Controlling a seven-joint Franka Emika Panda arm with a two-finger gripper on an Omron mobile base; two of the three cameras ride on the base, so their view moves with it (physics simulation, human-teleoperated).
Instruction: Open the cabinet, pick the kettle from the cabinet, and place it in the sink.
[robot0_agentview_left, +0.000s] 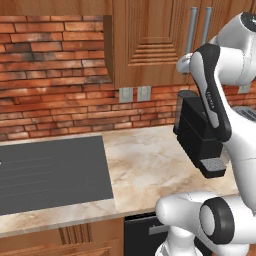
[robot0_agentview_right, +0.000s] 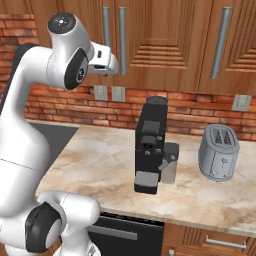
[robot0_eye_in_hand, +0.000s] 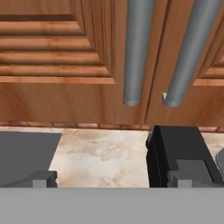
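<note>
2 grey bar handles (robot0_eye_in_hand: 139, 52) hang side by side on the closed doors of the cabinet (robot0_agentview_right: 165, 45), filling the upper half of the hand view. The gripper (robot0_eye_in_hand: 111, 178) is raised just in front of those doors, its jaws spread wide apart with nothing between them. Below, on the marbled surface (robot0_agentview_right: 100, 165), stands a black coffee machine (robot0_agentview_right: 152, 142), with a grey toaster (robot0_agentview_right: 218, 152) well to its right. A dark sink drainboard lies on the left of the surface. With the doors shut, the kettle cannot be seen.
</note>
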